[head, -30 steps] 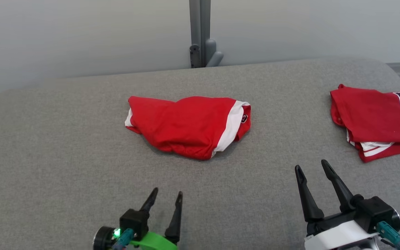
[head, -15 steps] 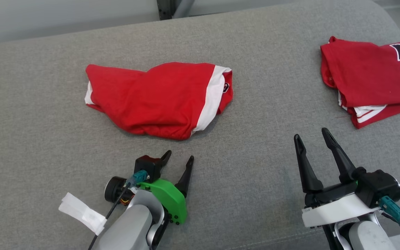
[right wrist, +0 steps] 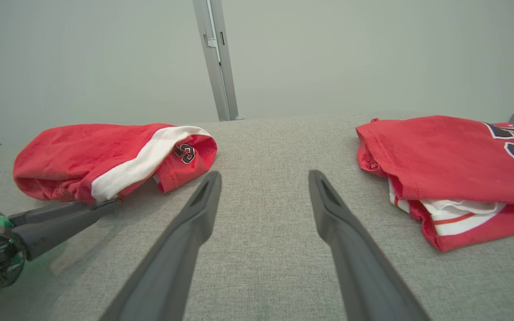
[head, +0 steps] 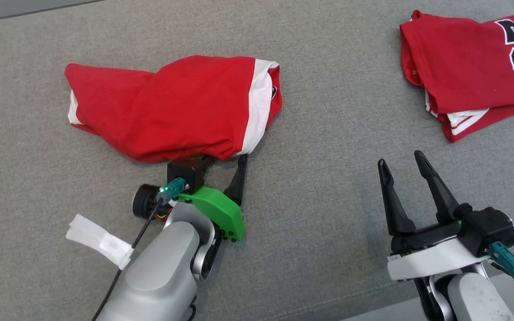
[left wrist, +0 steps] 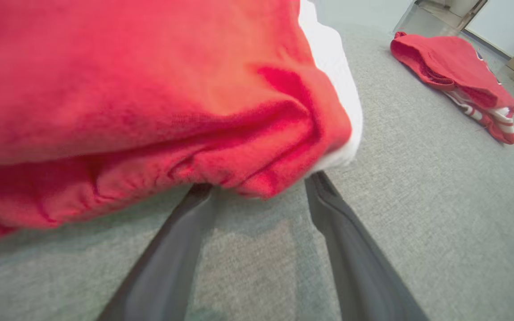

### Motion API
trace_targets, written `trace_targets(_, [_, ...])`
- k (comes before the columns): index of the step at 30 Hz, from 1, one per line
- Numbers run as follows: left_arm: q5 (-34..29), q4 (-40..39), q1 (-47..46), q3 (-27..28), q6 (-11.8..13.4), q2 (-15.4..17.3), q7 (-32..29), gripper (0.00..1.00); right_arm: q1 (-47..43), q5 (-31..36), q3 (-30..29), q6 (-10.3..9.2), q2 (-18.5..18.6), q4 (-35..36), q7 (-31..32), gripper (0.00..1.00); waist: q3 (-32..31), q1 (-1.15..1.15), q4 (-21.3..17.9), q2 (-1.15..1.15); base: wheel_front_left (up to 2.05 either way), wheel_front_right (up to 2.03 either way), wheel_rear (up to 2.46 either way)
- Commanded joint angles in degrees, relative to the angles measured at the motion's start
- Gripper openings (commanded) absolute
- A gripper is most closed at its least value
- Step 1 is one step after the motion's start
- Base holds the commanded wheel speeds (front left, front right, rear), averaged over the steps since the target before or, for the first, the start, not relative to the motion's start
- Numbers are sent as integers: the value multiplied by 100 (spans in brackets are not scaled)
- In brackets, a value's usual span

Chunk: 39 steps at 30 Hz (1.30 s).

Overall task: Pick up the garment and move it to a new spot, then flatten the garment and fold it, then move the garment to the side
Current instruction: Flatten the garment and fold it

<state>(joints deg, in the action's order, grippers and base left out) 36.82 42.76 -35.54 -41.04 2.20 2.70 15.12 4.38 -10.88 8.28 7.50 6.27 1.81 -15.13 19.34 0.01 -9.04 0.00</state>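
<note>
Fingers of the left gripper [head: 226, 159], spread apart, touch the crumpled red-and-white cloth garment [head: 181, 107], tips apparently under its hem.

The garment [head: 181, 107] before me is red, with a broad white band near its right end and a small dark emblem just past that band. It lies crumpled in a low, rumpled heap on the grey bench [head: 328, 187], left of the middle, its long side running left to right. A sliver of white shows at its left end. Its gathered near edge bulges over the tips of my left gripper [head: 225, 158].
</note>
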Motion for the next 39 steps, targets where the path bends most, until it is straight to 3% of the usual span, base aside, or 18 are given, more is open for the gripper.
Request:
trace_targets(1, [-106, -100, 14, 82, 46, 38, -5, 62, 66, 17, -12, -4, -6, 7, 3, 100, -2, -1, 24, 0, 0, 0, 0])
trace_targets(2, [-211, -249, 68, 164, 75, 34, -4, 25, 63, 24, -20, -4, -7, 2, 3, 100, -15, -1, 44, 0, 0, 0, 0])
trace_targets(3, [-355, -412, 141, 245, 81, 32, -4, 0, 55, 30, -24, -4, -6, -6, 3, 100, -33, -1, 64, 0, 0, 0, 0])
trace_targets(10, [-788, -1404, 505, 593, -181, 32, -3, 0, -39, 4, 10, -4, -22, -85, 3, 100, -311, -1, 186, 0, 0, 0, 0])
trace_targets(16, [-362, -1406, -39, 509, -607, 30, -176, 0, -37, -66, 116, -4, -67, -155, 3, 100, -623, -1, 185, 0, 0, 0, 0])
trace_targets(24, [168, -985, -1899, 406, -876, 27, -1948, 0, 5, -121, 217, -4, -174, -219, 3, 100, -919, -1, -116, 0, 0, 0, 0])
trace_targets(29, [505, -1004, -2673, 367, -921, 27, -2699, 0, -171, -120, 200, -4, -209, -252, 3, 100, -1144, -1, -273, 0, 0, 0, 0])
trace_targets(35, [766, -730, -2537, 283, -699, 161, -3718, 0, -310, -102, 123, -4, -222, -231, 3, 100, -1295, -1, -264, 0, 0, 0, 0])
trace_targets(39, [1099, -568, -1610, 106, -720, 594, -4596, 0, -392, -75, 77, -4, -227, -192, 3, 100, -1367, -1, -180, 0, 0, 0, 0])
